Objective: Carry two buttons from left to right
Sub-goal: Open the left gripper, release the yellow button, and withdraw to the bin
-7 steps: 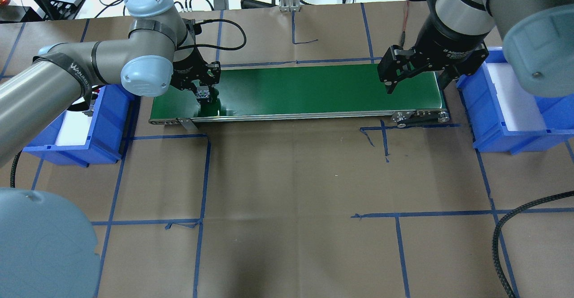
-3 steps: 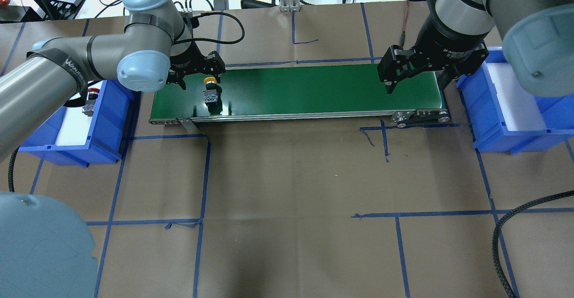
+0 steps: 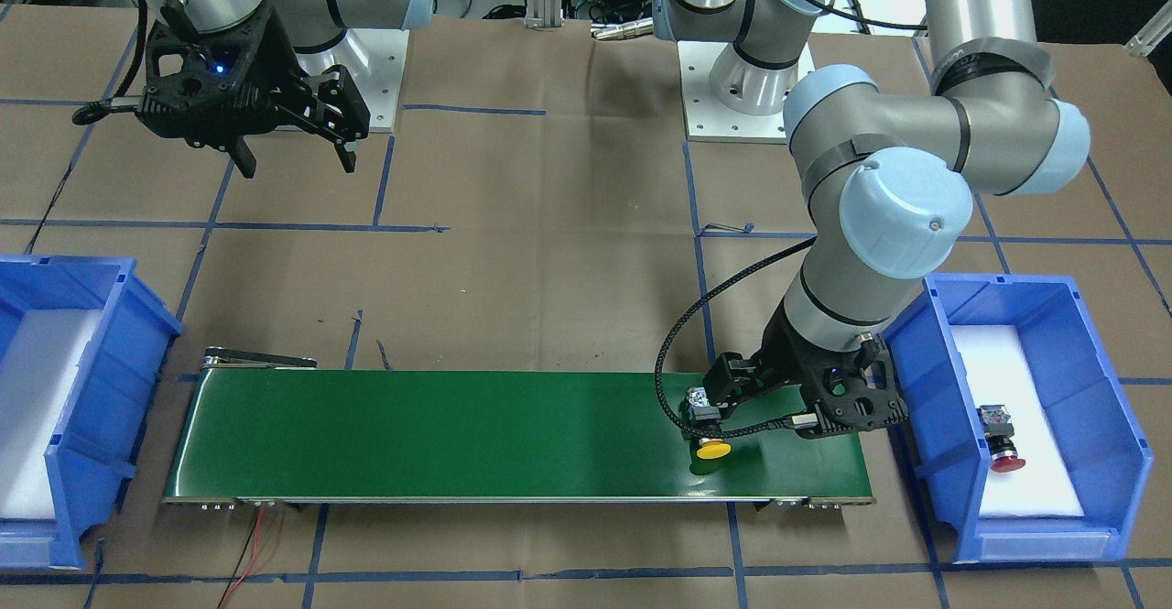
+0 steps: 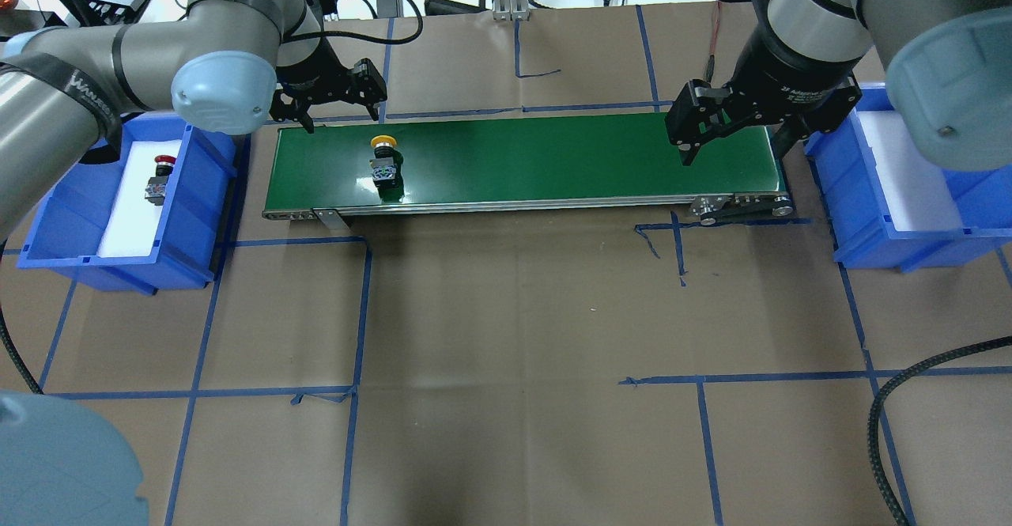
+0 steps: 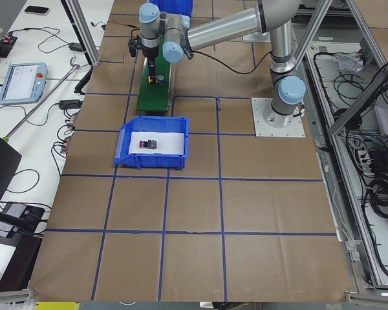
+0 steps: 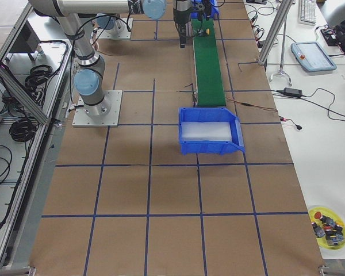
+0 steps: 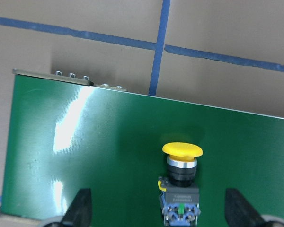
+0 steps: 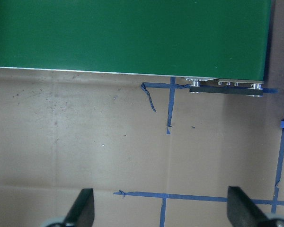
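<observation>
The yellow-capped push button with a black-grey body [image 4: 384, 159] is found lying on its side on the green conveyor belt [image 4: 553, 158], toward the belt's left end in the overhead view. Its long axis is laid across the belt's width, with the cap pointed to the top of that frame and the terminal block to the bottom. The left claw [image 4: 340, 117] is held wide and empty at the belt's upper left corner, clear of the button. The red-capped push button [image 4: 159, 178] is seen on white foam in the blue plastic bin at the left [image 4: 198, 217]. It too is on its side, cap to the top of the frame, its axis roughly parallel to the yellow one's.

The step in hand is judged to be the fetching of the red button — the yellow one is already set on the belt. It would be done well if the claw were lowered between the bin walls with its fingers set across the dark body. The rounded cap would likely slip. The right claw [image 4: 734, 153] is held wide and empty high over the bare table, beside the second blue bin [image 4: 862, 225] — no grasp is called for there yet.
</observation>
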### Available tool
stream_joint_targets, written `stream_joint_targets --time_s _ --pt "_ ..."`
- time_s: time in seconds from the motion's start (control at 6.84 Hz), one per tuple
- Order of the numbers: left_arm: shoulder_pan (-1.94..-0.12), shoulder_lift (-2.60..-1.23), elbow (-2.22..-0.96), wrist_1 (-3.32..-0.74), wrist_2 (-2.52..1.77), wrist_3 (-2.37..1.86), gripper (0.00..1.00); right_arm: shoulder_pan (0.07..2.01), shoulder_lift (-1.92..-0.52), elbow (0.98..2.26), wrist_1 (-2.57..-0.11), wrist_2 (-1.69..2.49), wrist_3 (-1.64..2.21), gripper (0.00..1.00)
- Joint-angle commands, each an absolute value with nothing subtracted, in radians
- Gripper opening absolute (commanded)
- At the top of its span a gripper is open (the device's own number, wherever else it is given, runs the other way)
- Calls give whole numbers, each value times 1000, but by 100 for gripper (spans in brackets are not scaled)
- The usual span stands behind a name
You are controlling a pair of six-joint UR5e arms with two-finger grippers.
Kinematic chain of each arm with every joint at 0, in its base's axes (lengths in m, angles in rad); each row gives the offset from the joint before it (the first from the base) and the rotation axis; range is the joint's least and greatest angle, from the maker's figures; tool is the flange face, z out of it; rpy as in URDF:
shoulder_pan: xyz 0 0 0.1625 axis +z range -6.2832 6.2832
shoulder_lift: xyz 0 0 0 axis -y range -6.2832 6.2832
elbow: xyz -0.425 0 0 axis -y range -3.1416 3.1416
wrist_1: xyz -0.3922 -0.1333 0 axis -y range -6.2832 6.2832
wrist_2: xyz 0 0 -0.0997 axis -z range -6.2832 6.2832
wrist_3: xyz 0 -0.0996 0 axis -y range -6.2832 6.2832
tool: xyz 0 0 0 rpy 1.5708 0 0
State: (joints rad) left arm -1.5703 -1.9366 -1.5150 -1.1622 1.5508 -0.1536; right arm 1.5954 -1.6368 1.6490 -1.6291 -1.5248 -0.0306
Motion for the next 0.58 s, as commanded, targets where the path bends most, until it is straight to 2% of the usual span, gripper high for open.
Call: stream_joint_targets --time_s 0.0,0.44 --pt "-1557 -1924 -1399 -1311 1549 -143 100 1595 -1637 1649 -1629 -1525 -31 100" --pt "-1439 -1924 -1379 -1335 1548 51 100 1595 -1637 1649 -1631 -1525 -32 100"
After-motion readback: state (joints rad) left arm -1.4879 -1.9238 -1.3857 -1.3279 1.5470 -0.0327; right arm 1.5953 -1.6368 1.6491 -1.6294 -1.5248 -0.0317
